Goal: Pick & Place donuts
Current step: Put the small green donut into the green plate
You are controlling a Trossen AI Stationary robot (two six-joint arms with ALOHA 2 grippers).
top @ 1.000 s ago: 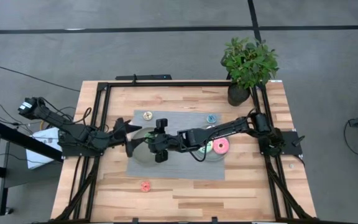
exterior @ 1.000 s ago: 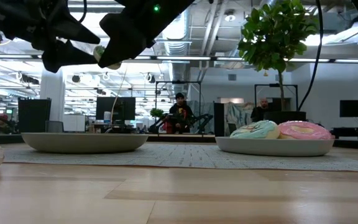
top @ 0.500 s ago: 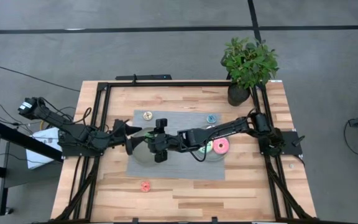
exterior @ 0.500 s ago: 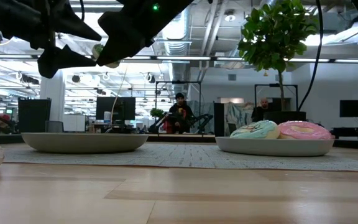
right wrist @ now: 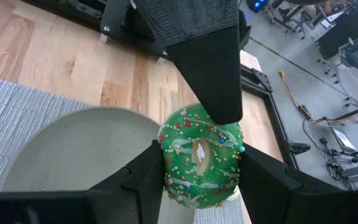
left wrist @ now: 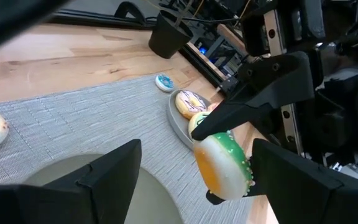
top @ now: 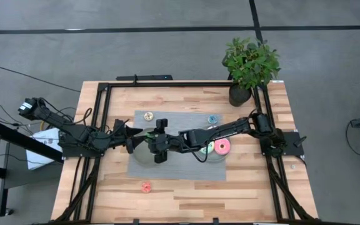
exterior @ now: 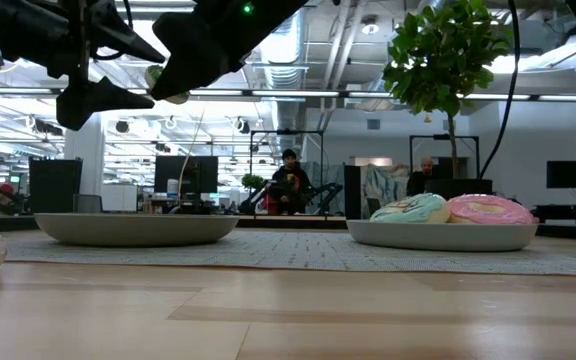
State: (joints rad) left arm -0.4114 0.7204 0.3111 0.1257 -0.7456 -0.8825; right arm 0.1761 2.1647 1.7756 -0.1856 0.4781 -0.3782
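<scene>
A small green donut (right wrist: 201,155) with sprinkles hangs above the left grey plate (right wrist: 67,149), and my right gripper (top: 150,141) is shut on it. My left gripper (top: 135,137) reaches in from the table's left and is open. Its two fingers (left wrist: 114,177) stand on either side of the donut (left wrist: 221,163) with gaps showing, touching nothing. A pink donut (top: 222,147) and a mint-green donut (top: 207,149) lie on the right plate (exterior: 438,236). My right gripper pinches the green donut between its two fingers, one on each opposite side of the rim (right wrist: 166,163). The fingers come from the table's right, slanting down. The donut is lifted clear above the left plate, standing on edge with its iced face toward my right wrist.
On the grey mat (top: 180,169) lie a small tan donut (top: 148,115) and a small blue donut (top: 212,119). A small red donut (top: 146,186) sits on the wood toward the near edge. A potted plant (top: 249,62) stands at the far right corner.
My left gripper has rolled about its own pointing line while staying in place, so its open fingers now stand differently around the donut. My right gripper and the green donut have kept still.
</scene>
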